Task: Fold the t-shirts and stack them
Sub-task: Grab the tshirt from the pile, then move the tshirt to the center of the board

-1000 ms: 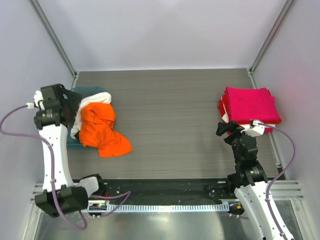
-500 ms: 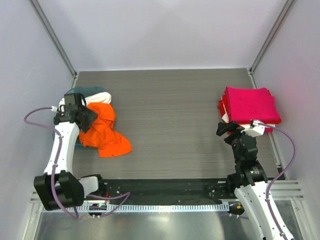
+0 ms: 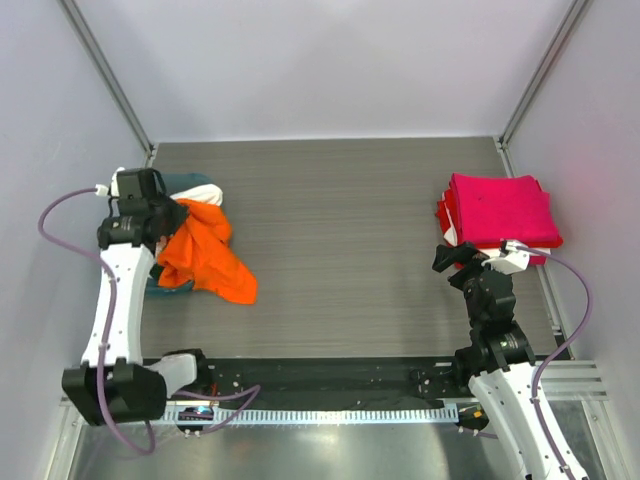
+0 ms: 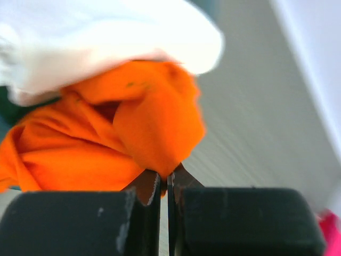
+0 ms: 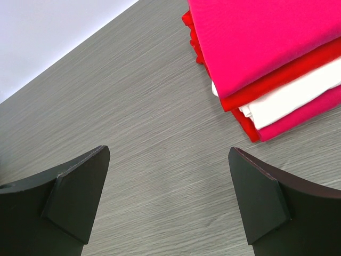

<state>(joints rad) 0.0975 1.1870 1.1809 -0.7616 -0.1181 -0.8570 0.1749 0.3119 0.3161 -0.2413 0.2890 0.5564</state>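
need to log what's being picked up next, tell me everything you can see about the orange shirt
The orange t-shirt is bright, soft cloth, crumpled and unfolded, at the left side of the table, partly over a teal tub and touching a white shirt. The left gripper is shut on one fold of it. The rest lies slack.

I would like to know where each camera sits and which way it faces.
Top external: above and behind the bases, looking down on the grey wood-grain table; both arms show.
Left wrist: on the left arm, facing the bright orange crumpled cloth t-shirt pinched by the left gripper.
Right wrist: on the right arm, facing the folded stack of magenta-red and white t-shirts past the open right gripper.
Shared: top and right wrist both show that stack.
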